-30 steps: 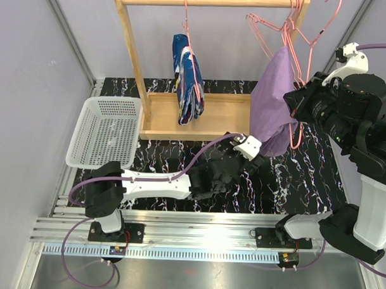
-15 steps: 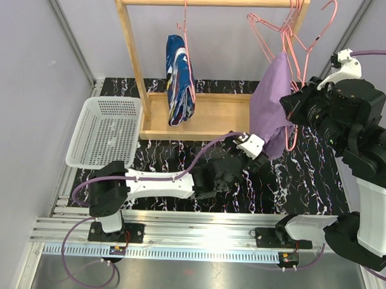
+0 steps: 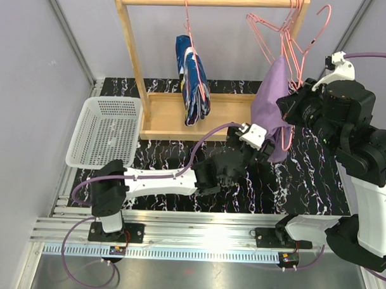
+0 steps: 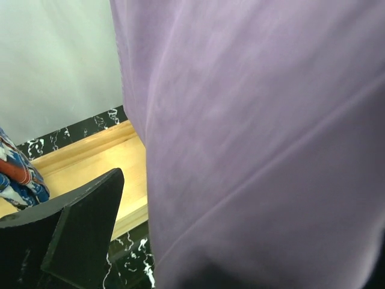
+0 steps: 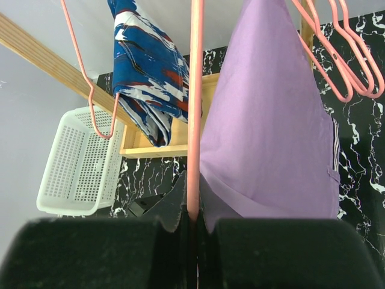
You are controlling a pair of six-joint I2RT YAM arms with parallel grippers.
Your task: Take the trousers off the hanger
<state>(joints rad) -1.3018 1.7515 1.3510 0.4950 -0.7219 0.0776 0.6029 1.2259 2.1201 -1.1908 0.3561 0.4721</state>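
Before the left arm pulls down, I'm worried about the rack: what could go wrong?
1. The left gripper may grab nothing: its one visible finger sits apart from the lilac trousers.
2. The right gripper pinches only the thin wire of the pink hanger; a hard tug could slip it.
3. Empty hangers hang close beside and might get dragged along.

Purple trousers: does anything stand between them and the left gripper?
Nothing visible does. The left gripper is at the lower edge of the purple trousers. In the left wrist view the cloth fills most of the frame, right beside its finger.
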